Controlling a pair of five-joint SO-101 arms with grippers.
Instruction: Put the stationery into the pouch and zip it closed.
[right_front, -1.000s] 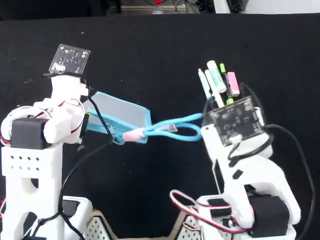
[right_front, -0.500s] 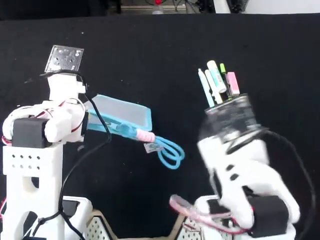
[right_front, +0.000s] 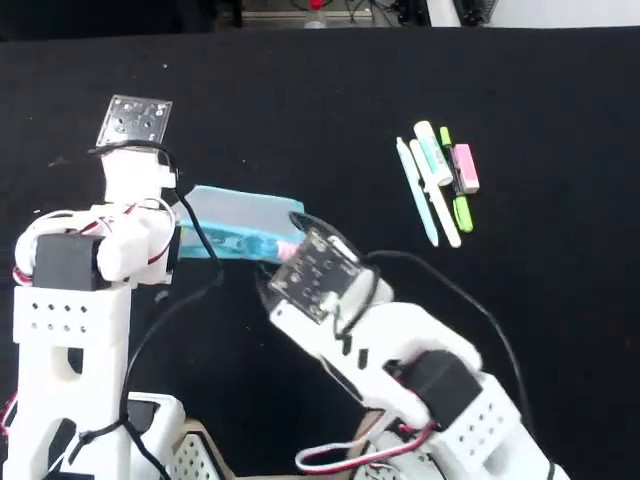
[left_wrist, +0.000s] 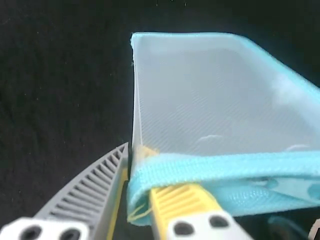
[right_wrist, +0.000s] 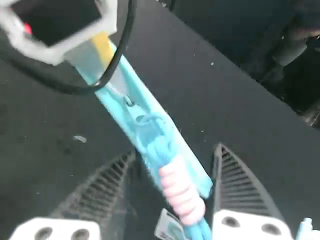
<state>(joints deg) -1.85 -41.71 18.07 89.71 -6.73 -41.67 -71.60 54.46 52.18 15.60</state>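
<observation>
A light blue mesh pouch hangs above the black table, with my left gripper shut on its corner by the zip. In the left wrist view its grey finger and yellow-padded finger pinch the pouch's zip edge. My right gripper is open and straddles the other end of the pouch, where a pink coiled zip pull and a blue cord hang between its fingers. The stationery, several pens and markers with a pink piece, lies on the table at the back right.
The right arm leans across the middle of the table and covers the pouch's zip end from above. The left arm's tower stands at the front left. The black tablecloth runs bare to the right.
The right arm swung left from beside the stationery to the pouch's zip end. The blue cord, first stretched toward the right arm, dropped and now hangs between its open fingers. The left arm held still.
</observation>
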